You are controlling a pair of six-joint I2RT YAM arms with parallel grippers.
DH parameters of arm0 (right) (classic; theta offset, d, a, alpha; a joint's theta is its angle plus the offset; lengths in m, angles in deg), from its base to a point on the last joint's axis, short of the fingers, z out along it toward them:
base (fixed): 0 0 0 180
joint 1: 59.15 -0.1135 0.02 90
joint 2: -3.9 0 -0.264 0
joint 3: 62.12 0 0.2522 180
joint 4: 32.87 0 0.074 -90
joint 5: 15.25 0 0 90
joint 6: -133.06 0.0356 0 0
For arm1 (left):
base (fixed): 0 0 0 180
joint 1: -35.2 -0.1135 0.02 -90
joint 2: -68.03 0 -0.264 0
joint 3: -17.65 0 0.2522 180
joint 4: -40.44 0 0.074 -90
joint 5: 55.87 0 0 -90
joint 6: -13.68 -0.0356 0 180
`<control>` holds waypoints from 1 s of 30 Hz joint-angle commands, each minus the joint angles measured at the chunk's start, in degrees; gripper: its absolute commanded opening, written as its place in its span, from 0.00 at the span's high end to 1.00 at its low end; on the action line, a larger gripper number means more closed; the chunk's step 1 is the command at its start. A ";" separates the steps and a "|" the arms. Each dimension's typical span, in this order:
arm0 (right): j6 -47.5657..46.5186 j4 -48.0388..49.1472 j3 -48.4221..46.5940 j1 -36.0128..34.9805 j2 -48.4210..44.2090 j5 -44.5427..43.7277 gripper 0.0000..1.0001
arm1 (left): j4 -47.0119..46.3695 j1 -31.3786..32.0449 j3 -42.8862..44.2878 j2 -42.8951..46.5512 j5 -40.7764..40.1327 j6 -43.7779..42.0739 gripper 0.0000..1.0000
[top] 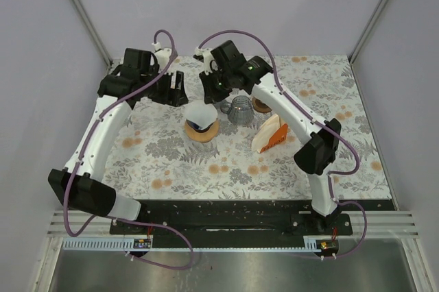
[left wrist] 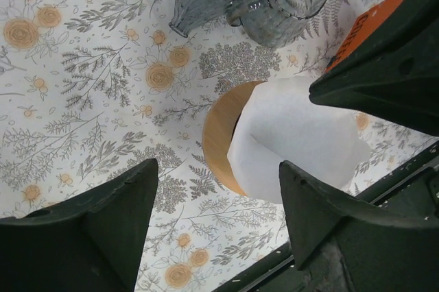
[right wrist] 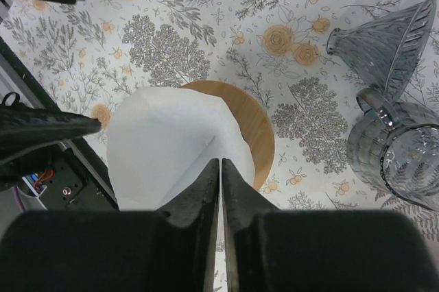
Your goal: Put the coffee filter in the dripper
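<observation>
Closed above the white, cone-shaped coffee filter (right wrist: 164,141) is the right gripper (right wrist: 219,164); the left gripper (left wrist: 218,164) gapes wide.

Both arms reached forward, wrists bent downward and facing each other. The left claw (left wrist: 218,168) gaped wide; the right claw (right wrist: 219,163) was pinched almost closed.

The table (top: 171,162) is covered all over with gray leaves and orange flowers. A round wooden disc (top: 203,132) lies near the middle. Behind it and to the right, a gray glass dripper (right wrist: 384,35) lies tipped on its side, right beside a glass jug (top: 240,110). A small wooden piece (top: 261,105) sits just behind the jug. A white and orange pack (top: 269,134) sits near the jug, on the right.
</observation>
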 commanded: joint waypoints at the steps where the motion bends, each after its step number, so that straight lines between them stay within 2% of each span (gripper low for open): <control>1: 0.27 1.79 0.80 -1.59 -0.01 2.42 0.92 | -5.13 -3.24 -1.68 4.03 3.75 5.95 0.25; 5: -0.43 -0.50 1.15 -3.88 1.92 -1.97 1.00 | -7.24 -5.27 -5.02 4.82 4.81 10.35 0.25; 10: -1.22 -2.87 1.07 -5.37 4.47 -8.82 1.00 | -8.91 -5.45 -9.15 4.65 7.18 13.43 0.24; 15: -1.57 -4.11 0.63 -7.04 7.11 -10.86 1.00 | -10.05 -6.15 -11.00 3.68 8.33 15.98 0.25; 30: -2.71 -8.06 -2.54 -10.30 13.44 -19.29 1.00 | -14.36 -7.29 -18.12 4.21 13.78 19.94 0.42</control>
